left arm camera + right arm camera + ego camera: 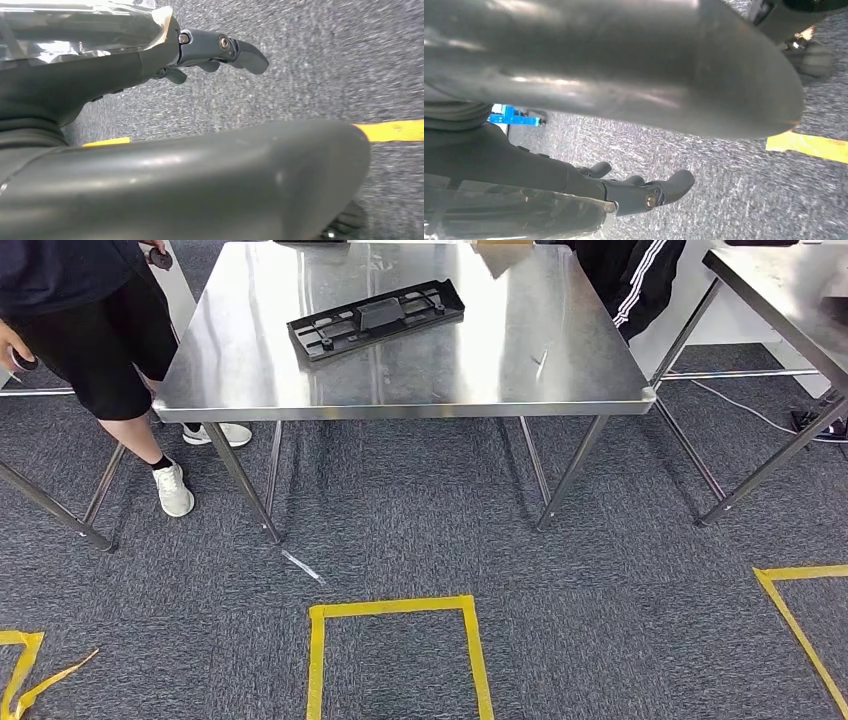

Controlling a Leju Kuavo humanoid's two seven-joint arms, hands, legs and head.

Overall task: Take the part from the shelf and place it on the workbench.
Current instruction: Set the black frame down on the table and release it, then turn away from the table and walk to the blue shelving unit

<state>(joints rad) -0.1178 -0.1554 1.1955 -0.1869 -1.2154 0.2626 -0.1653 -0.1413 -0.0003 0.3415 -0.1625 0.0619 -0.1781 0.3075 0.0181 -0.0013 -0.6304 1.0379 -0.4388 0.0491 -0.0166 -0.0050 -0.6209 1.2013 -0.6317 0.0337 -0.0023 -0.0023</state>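
Likely light, stiff, slick plastic part (377, 318), lying on bench (250, 370) well ahead of both empty, loosely spread hands (220, 50) (644, 192); best gripped along long edges.

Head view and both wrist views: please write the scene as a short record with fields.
part: black plastic part lying flat on the workbench
workbench: steel table, on grey carpet
left hand: holds nothing, fingers apart, above the carpet
right hand: holds nothing, fingers apart, above the carpet
floor marks: yellow tape square before the table
people: a person's legs at the table's left
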